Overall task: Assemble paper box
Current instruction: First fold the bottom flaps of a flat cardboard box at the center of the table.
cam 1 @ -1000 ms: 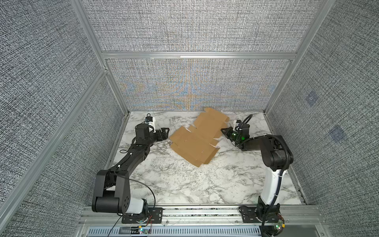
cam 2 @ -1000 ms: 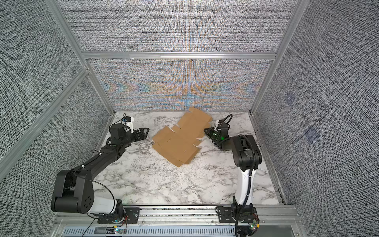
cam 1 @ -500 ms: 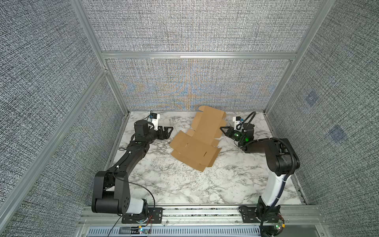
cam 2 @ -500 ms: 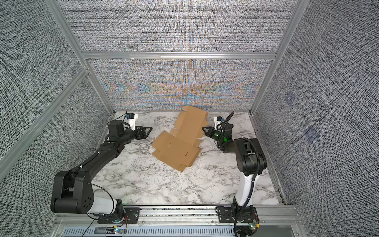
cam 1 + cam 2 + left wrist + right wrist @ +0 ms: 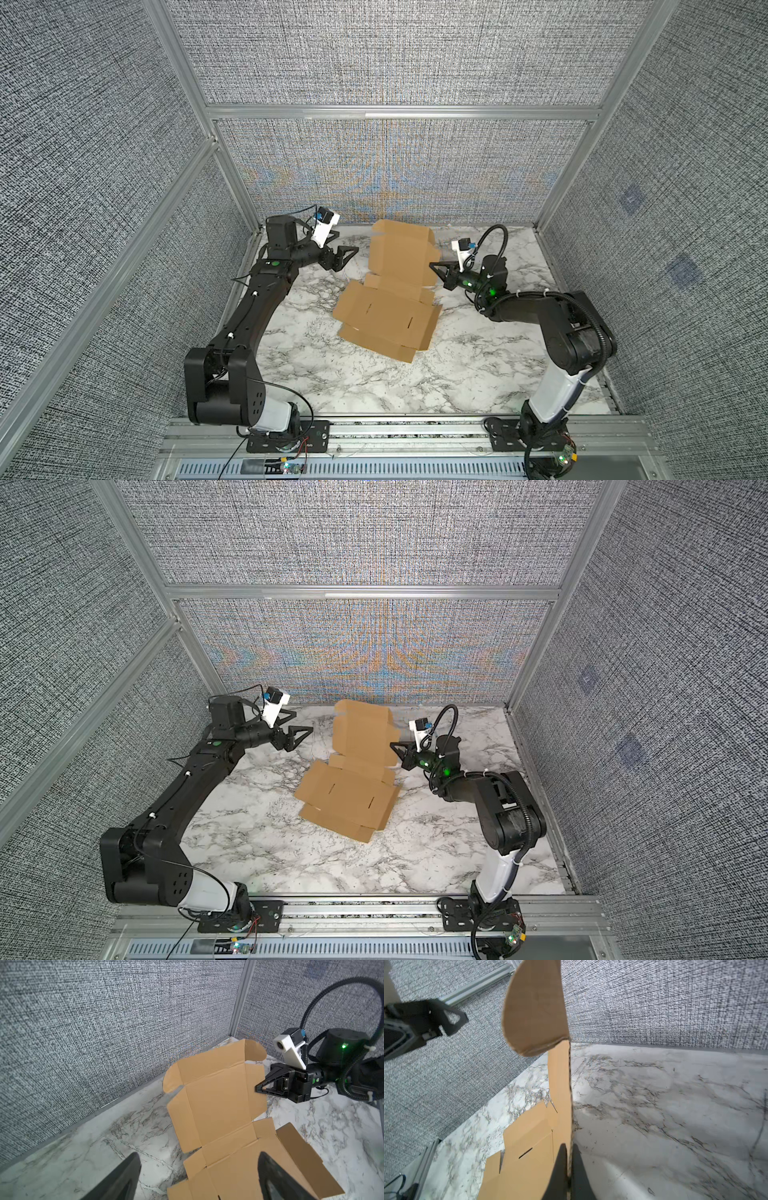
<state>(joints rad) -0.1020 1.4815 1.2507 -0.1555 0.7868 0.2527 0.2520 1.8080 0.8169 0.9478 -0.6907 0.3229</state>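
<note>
The paper box (image 5: 386, 316) is a tan die-cut cardboard sheet with flaps and slots on the marble table. Its near half lies flat in both top views (image 5: 345, 800). Its far panel (image 5: 399, 253) is tilted up off the table. My right gripper (image 5: 434, 266) (image 5: 395, 746) is shut on that panel's right edge. The right wrist view shows the pinch (image 5: 569, 1147) on the sheet's thin edge (image 5: 560, 1088). My left gripper (image 5: 345, 253) (image 5: 301, 733) hangs open just left of the sheet, not touching it. In the left wrist view its fingers (image 5: 198, 1155) point toward the sheet (image 5: 216, 1105) from the left.
The grey textured back wall (image 5: 395, 174) stands close behind the raised panel. Aluminium frame posts (image 5: 552, 199) mark the back corners. Bare marble table (image 5: 374, 382) stretches in front of the sheet up to the front rail (image 5: 395, 432).
My right gripper has moved left with the far panel, swinging it more upright, and the sheet has turned on the table. My left gripper has moved back and slightly right, staying open.
</note>
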